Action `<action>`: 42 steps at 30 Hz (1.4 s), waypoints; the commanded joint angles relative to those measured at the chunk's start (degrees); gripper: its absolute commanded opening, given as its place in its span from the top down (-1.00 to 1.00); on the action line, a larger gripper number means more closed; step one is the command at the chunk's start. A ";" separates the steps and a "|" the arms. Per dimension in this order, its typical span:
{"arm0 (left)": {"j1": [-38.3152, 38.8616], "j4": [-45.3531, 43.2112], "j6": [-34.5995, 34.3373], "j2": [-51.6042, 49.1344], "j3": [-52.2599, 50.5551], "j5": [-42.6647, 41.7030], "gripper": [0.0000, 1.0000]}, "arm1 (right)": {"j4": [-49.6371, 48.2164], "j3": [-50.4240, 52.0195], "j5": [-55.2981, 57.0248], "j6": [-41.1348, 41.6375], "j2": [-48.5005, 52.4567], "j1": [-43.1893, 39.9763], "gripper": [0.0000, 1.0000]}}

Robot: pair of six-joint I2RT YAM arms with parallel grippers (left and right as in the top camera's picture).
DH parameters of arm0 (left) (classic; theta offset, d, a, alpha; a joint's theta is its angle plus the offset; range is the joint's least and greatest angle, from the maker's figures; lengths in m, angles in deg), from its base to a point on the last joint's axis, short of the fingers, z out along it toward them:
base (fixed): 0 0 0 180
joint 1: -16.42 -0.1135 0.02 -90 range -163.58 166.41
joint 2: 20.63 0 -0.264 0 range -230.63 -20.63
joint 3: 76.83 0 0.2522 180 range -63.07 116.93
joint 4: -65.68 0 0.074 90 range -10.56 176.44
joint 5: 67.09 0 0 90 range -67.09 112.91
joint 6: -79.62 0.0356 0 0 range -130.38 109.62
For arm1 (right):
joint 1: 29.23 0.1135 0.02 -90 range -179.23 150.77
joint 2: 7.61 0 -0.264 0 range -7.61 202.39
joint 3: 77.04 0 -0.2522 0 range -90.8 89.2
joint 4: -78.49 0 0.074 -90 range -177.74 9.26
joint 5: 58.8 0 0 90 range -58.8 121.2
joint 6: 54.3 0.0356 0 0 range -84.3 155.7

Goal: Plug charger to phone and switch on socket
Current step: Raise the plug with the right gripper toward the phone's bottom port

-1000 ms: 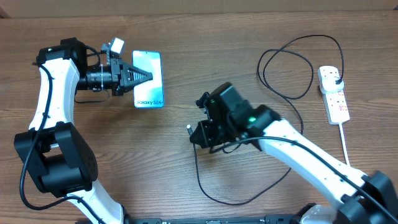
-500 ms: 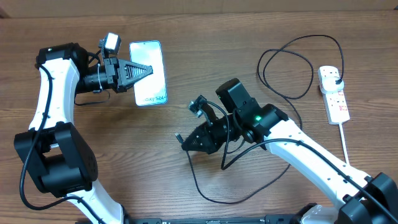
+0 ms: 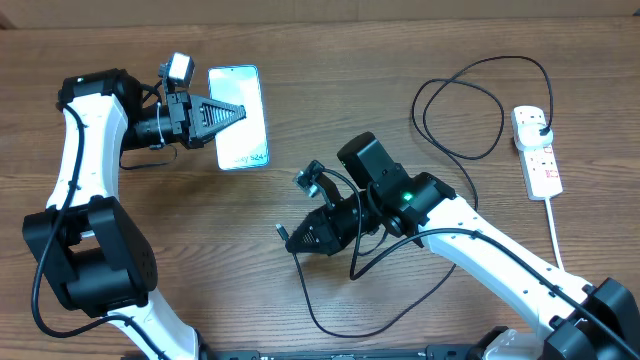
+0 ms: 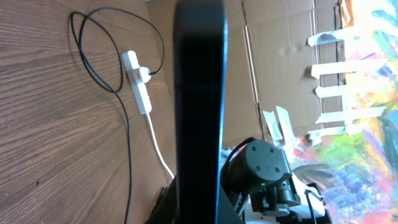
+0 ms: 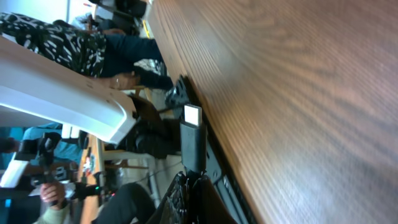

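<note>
Table [image 3: 300, 130]: brown wood grain, smooth, low sheen.
Phone [image 3: 245, 145]: glassy screen, glossy, catching light; in the left wrist view its dark rim is polished too.
Power strip [image 3: 537, 150]: smooth white plastic.
Charger cable [image 3: 418, 103]: thin black sheath, matt, rubbery look.
Connector tip [image 5: 192, 114]: bright bare metal on a matt black plastic housing.
Arm shells [image 3: 500, 255]: white plastic, slight gloss; joints black, matt.
Background cardboard [image 4: 273, 56]: dull brown, with white tape strips [image 4: 329, 65].
</note>
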 commanded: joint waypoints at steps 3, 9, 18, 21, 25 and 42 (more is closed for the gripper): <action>0.76 -0.09 0.61 1.07 0.98 -1.42 0.91 | 2.75 0.37 -0.96 -1.40 -0.09 0.09 0.92; 0.76 -0.09 0.61 1.07 0.96 1.73 0.91 | 3.21 0.37 -0.98 -2.69 -0.09 0.83 0.92; 0.79 -1.38 0.57 1.03 0.98 3.56 0.91 | 1.64 0.37 -1.01 -2.62 -0.07 1.05 0.92; 0.79 -2.69 -0.81 1.03 0.96 3.52 0.91 | 1.03 0.37 -1.42 -2.62 -0.07 1.05 0.92; 0.90 -6.45 -5.68 1.01 0.96 3.65 0.91 | 0.50 0.37 -1.42 -2.60 -0.07 1.05 0.92; 6.12 -12.04 -15.72 1.01 0.96 3.65 0.92 | 0.26 0.37 -8.33 -2.16 -0.07 1.05 0.92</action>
